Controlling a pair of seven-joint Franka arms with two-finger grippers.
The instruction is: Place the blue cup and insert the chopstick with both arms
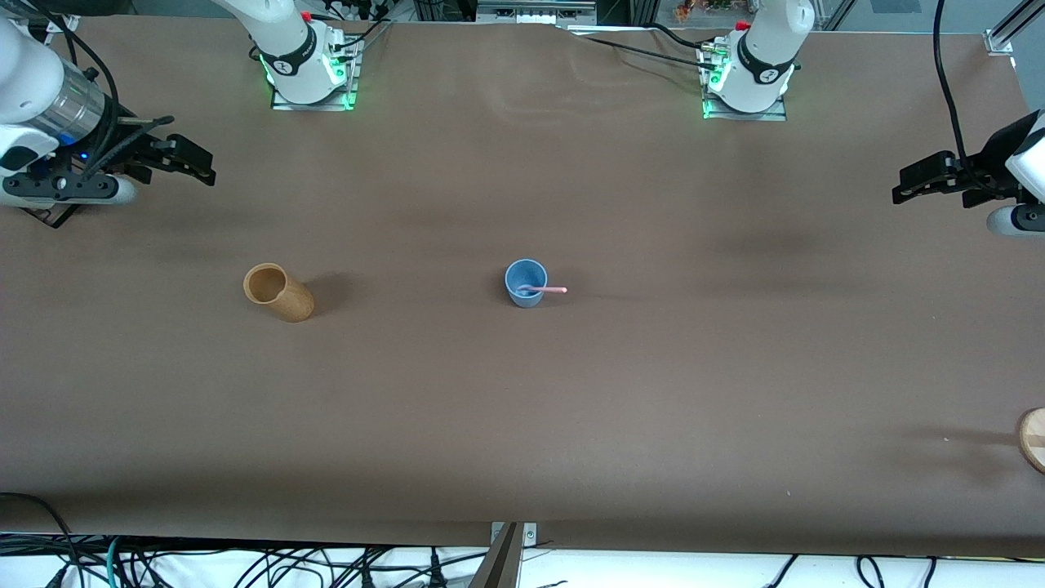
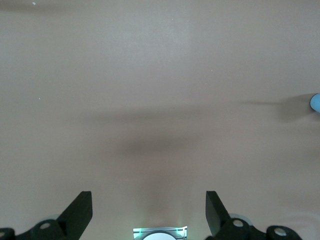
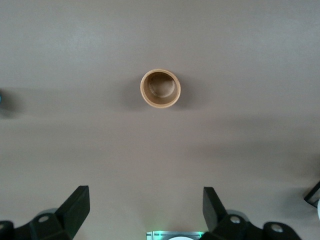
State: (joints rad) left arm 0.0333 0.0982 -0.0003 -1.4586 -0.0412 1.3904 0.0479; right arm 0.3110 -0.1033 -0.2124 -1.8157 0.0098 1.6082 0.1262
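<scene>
The blue cup [image 1: 525,282] stands upright at the middle of the table. The pinkish chopstick [image 1: 545,289] stands in it and leans over the rim toward the left arm's end. A sliver of the cup shows at the edge of the left wrist view [image 2: 316,103]. My left gripper [image 1: 908,186] is open and empty, raised over the table's left-arm end. My right gripper [image 1: 196,163] is open and empty, raised over the right-arm end. In each wrist view the two fingers [image 2: 80,212] [image 3: 75,207] stand wide apart over bare table.
A tan wooden cup [image 1: 277,292] stands toward the right arm's end, level with the blue cup; it also shows in the right wrist view [image 3: 160,88]. A round wooden thing [image 1: 1033,438] pokes in at the left-arm end, nearer the camera. Cables hang along the front edge.
</scene>
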